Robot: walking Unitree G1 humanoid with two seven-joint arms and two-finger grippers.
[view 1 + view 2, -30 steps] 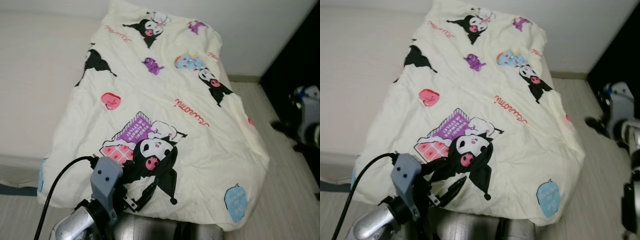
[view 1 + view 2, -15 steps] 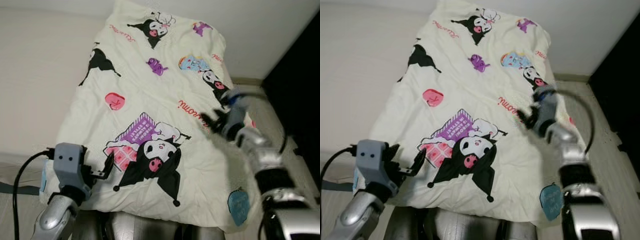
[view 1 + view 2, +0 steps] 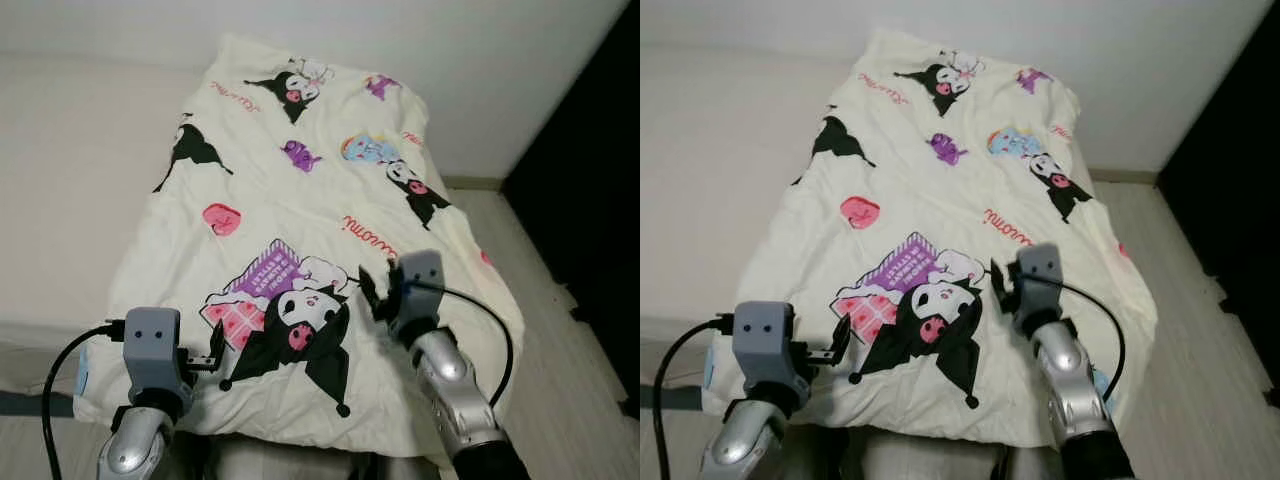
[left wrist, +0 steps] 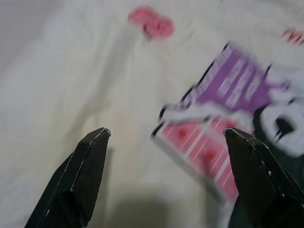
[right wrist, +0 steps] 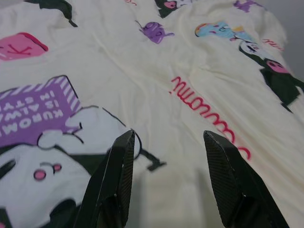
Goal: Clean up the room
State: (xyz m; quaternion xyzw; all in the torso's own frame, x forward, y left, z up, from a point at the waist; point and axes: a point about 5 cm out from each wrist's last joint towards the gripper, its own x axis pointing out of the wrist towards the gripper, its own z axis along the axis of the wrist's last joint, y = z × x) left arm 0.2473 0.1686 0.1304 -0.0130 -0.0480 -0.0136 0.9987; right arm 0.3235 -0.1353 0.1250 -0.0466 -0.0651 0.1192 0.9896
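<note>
A cream blanket [image 3: 300, 200] printed with black, purple and pink cartoon figures lies spread over the bed, its near edge hanging over the front. My left gripper [image 3: 215, 345] hovers open just above the blanket's near left part, beside the pink and purple print [image 4: 218, 118]. My right gripper [image 3: 368, 292] stands open over the blanket's near right part, close to the big black-and-white figure [image 5: 61, 156] and the red lettering [image 5: 199, 99]. Neither gripper has cloth between its fingers.
A bare white mattress [image 3: 70, 150] stretches away to the left of the blanket. A white wall [image 3: 470, 60] runs behind the bed. Pale wood floor [image 3: 545, 270] lies to the right, bounded by a dark surface [image 3: 600, 190].
My right arm has swung in from the right and come down over the blanket's near right part. The left gripper stays at the near left. The camera has shifted a little.
</note>
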